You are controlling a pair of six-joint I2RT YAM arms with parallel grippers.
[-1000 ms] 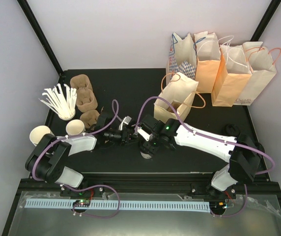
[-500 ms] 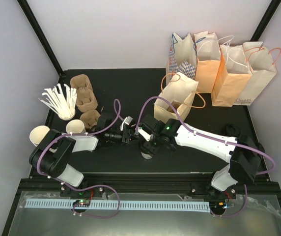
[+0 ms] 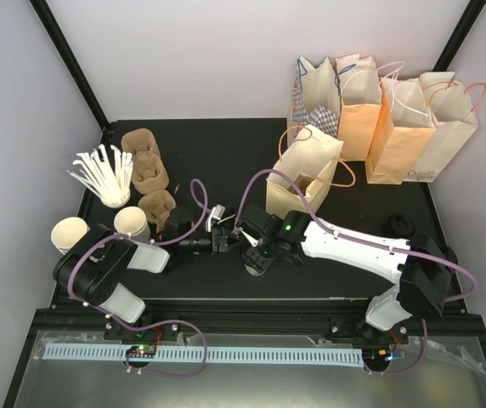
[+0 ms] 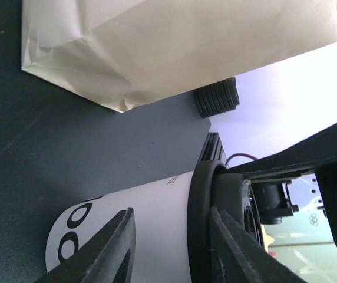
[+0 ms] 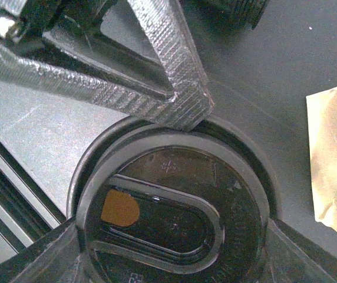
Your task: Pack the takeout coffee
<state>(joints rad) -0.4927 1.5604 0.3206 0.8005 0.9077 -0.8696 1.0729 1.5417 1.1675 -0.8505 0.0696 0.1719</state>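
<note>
Takeout coffee (image 4: 157, 224) is standing near the front of the black surface (image 3: 217, 161), with its lid (image 5: 174, 218) sitting on top. From above, the right gripper (image 3: 254, 255) is clamping that lid. The left gripper (image 3: 224, 240) is straddling the lid's rim from the side, and I honestly can't tell if it's pinching or let go. A paper bag (image 3: 307, 170) is standing just behind.

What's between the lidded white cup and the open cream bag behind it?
Nothing visible. The coffee cup with its lid stands just in front of the cream bag, with only bare tabletop between. The right gripper grips the lid from above.
</note>
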